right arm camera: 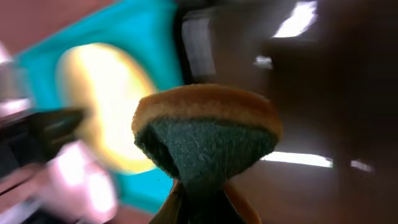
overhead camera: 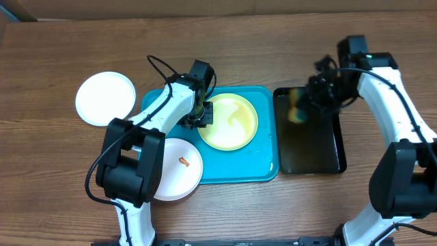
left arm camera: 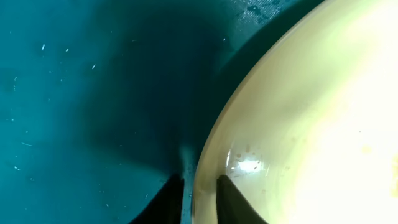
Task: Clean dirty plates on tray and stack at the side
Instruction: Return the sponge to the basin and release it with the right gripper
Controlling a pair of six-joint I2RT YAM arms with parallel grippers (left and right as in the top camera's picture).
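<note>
A pale yellow-green plate (overhead camera: 232,123) lies on the turquoise tray (overhead camera: 263,171). My left gripper (overhead camera: 203,115) is slightly open around this plate's left rim; in the left wrist view one finger is on the tray side and one inside the plate (left arm camera: 298,118), with the gripper (left arm camera: 200,202) at the rim. A white plate with an orange smear (overhead camera: 179,167) sits at the tray's front left corner. Another white plate (overhead camera: 105,98) lies on the table to the left. My right gripper (overhead camera: 300,109) holds a yellow and green sponge (right arm camera: 208,134) above the black tray (overhead camera: 311,147).
The black tray stands right of the turquoise tray and touches it. The wooden table (overhead camera: 68,198) extends around both trays. The left arm reaches over the tray's left half.
</note>
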